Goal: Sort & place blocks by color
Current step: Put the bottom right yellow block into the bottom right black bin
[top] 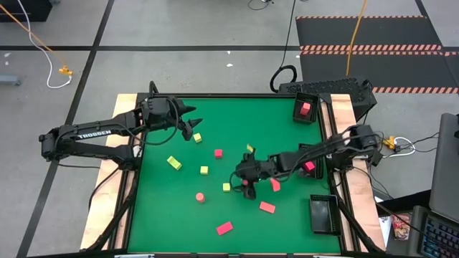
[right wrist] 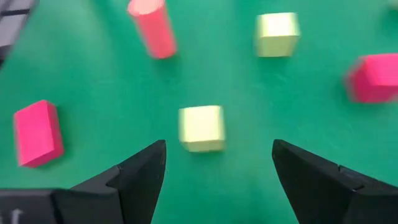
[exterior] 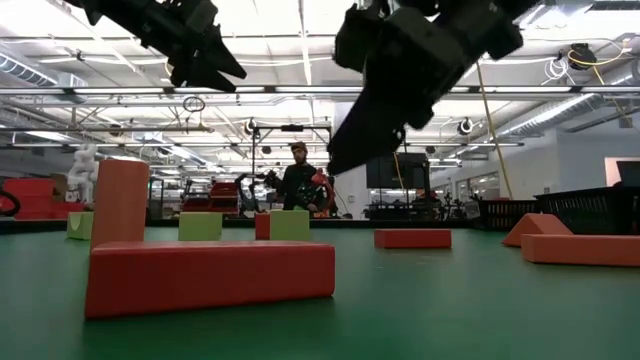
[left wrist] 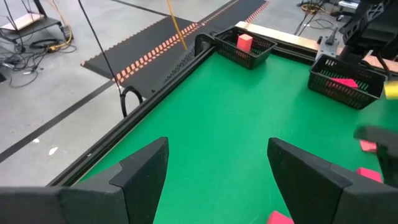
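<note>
Pink-red and yellow-green blocks lie scattered on the green table (top: 165, 215). My right gripper (top: 242, 180) hangs open and empty above the table's middle; it also shows in the low view (exterior: 350, 150). A yellow-green cube (right wrist: 201, 127) lies on the mat just beyond its fingertips (right wrist: 217, 168); the cube also shows in the high view (top: 226, 187). Near it are a pink-red round piece (top: 200, 196), another yellow-green cube (top: 204, 170) and a pink-red brick (top: 224, 228). My left gripper (top: 190, 120) is open and empty, raised at the table's far left (left wrist: 217, 168).
Black trays stand along the right side: one at the far right (top: 305, 107) holds a pink-red block, one lies under my right arm (top: 310, 165), and one sits near the front (top: 323, 213). A person (exterior: 297, 180) stands beyond the table.
</note>
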